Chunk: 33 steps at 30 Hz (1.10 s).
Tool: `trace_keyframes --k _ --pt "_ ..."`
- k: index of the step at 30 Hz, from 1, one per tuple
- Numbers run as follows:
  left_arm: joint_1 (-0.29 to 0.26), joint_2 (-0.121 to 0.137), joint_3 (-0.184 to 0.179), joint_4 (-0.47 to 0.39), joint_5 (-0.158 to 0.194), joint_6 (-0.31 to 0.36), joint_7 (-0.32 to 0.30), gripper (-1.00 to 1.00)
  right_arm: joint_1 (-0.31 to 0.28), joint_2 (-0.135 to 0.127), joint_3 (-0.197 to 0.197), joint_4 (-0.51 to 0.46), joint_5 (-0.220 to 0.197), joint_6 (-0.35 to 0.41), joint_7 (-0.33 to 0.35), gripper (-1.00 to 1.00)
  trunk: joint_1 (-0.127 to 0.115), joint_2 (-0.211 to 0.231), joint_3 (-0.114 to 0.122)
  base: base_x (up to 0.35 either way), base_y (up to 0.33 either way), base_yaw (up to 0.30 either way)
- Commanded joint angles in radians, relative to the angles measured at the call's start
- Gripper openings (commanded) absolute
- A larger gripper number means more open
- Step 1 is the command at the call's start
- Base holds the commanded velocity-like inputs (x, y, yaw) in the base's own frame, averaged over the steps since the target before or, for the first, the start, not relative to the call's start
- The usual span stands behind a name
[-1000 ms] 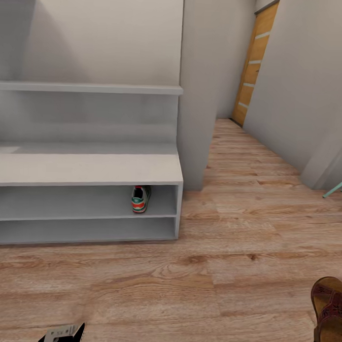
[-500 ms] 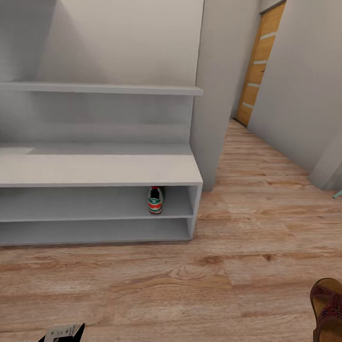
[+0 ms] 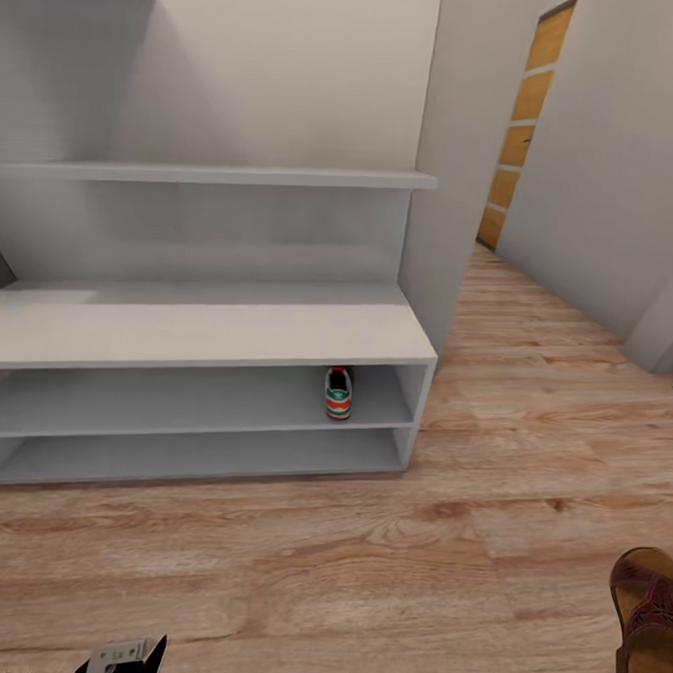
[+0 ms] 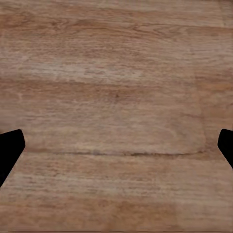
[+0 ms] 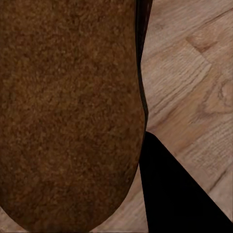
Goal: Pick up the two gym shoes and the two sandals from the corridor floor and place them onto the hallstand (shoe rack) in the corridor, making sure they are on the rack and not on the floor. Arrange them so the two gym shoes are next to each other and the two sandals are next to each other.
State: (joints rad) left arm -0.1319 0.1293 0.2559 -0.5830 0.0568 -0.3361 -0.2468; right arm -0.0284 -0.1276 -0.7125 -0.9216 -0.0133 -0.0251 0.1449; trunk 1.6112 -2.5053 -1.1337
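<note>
Carrying a sandal (image 3: 647,607) toward the hallstand (image 3: 210,337): it is seen at the lower right of the head view and held against the right gripper (image 5: 145,145), pressed to one dark finger (image 5: 179,194), so a clamped grip is judged. One gym shoe (image 3: 339,392) is already parked heel-out in the upper bay near the right end. The sandal is best placed well apart from it, leaving the adjacent slot for the second sneaker. The left gripper (image 4: 116,145) is spread wide over bare corridor floor (image 4: 116,87), holding nothing. No readable brand or lettering is visible.
</note>
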Motion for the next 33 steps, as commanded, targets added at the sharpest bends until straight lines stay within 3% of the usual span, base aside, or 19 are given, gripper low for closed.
trace_keyframes --k 1,33 --pt "-0.001 0.000 0.003 0.002 0.006 -0.001 -0.009 1.00 -0.001 0.001 -0.004 0.000 -0.005 -0.001 0.010 -1.00 0.000 0.000 -0.001 -0.105 0.302 0.000" --pt "-0.001 0.000 0.005 0.017 0.012 -0.001 -0.009 1.00 -0.001 0.002 -0.004 0.000 -0.005 -0.001 0.010 -1.00 0.000 0.000 -0.001 -0.157 0.280 0.000"
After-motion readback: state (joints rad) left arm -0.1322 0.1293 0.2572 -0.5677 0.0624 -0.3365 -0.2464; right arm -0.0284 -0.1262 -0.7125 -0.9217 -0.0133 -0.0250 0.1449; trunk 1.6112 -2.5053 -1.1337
